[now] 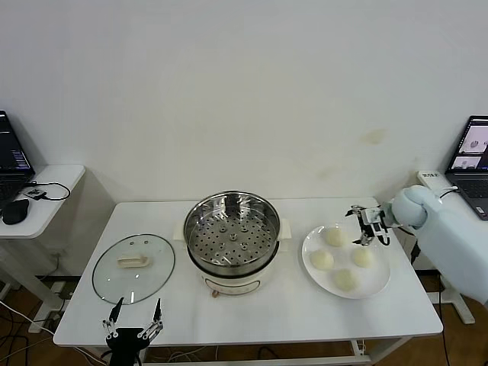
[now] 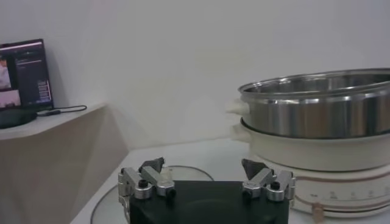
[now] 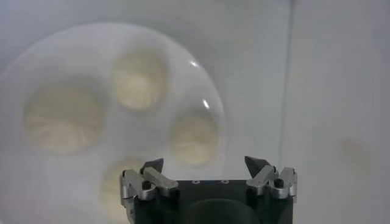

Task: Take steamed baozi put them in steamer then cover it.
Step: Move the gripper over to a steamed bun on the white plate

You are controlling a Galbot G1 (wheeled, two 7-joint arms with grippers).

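Observation:
Several cream-white baozi (image 1: 334, 237) lie on a flat white plate (image 1: 308, 247) at the right of the table. The steel steamer (image 1: 232, 232) stands in the middle on its white base, uncovered, its perforated tray bare. My right gripper (image 1: 367, 226) is open and hovers over the plate's far right edge, above the buns. In the right wrist view the open gripper (image 3: 205, 165) holds nothing, with the baozi (image 3: 194, 139) on the plate (image 3: 91, 42) below it. My left gripper (image 1: 136, 313) is open and empty at the table's front left edge, also seen in its wrist view (image 2: 204, 167) facing the steamer (image 2: 317, 112).
A round glass lid (image 1: 133, 267) with a pale handle lies flat on the table left of the steamer, just beyond the left gripper; its rim shows in the left wrist view (image 2: 183, 172). A side desk with a laptop (image 1: 11, 156) stands at the far left, another laptop (image 1: 473, 152) at the far right.

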